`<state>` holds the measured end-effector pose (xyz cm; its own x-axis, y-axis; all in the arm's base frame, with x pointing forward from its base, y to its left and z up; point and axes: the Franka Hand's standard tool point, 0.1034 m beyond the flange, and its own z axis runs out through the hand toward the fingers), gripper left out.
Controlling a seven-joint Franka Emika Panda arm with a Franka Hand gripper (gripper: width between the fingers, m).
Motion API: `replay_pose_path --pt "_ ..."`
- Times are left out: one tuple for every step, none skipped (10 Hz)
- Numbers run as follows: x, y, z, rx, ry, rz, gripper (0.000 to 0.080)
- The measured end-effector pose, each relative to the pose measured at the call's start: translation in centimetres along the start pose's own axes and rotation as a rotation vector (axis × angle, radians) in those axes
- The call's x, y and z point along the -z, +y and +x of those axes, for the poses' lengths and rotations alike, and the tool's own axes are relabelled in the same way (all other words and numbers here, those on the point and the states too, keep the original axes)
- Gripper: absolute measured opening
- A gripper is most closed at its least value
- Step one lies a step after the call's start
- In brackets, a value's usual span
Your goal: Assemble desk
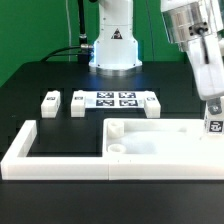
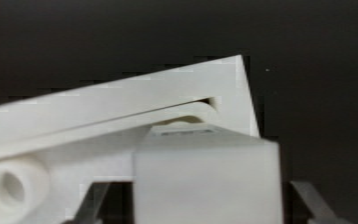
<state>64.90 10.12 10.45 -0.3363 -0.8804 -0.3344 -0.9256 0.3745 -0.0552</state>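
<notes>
The long white frame [image 1: 55, 166] lies flat and reaches far away from the gripper [image 1: 211, 113]. The big tabletop [image 1: 165, 142] sits inside the frame, right under the gripper. The marker board [image 1: 118, 100] and the other loose legs [image 1: 50, 100] lie well apart from the gripper, past the tabletop. The gripper holds one small leg [image 2: 202, 165] between its half-closed jaws, at the tabletop's corner. I think the leg should stand straight up, right over its hole, and go in slowly without tipping.
</notes>
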Motion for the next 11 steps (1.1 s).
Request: replay_pose_path --pt "0.0 0.0 -0.1 -0.007 0.002 0.004 0.0299" --pt "0.0 0.0 0.0 -0.021 0.003 0.004 0.0377" --pt "0.0 0.0 0.0 -0.015 0.003 0.003 0.0377" --pt "-0.1 0.0 0.0 -0.015 0.003 0.003 0.0512" --pt "-0.1 0.0 0.0 -0.015 0.003 0.003 0.0620" --pt "-0.1 0.0 0.0 -0.015 0.003 0.003 0.0620" --pt "0.1 0.0 -0.1 -0.005 0.001 0.004 0.0640" --pt "1.6 -0.2 -0.5 0.036 -0.009 0.018 0.0648" --pt "2.7 -0.2 -0.6 0.055 -0.015 0.030 0.0648" --pt "4.2 -0.1 -0.9 0.058 -0.025 0.046 0.0649" --pt "5.4 0.0 -1.4 0.059 -0.037 0.037 0.0649"
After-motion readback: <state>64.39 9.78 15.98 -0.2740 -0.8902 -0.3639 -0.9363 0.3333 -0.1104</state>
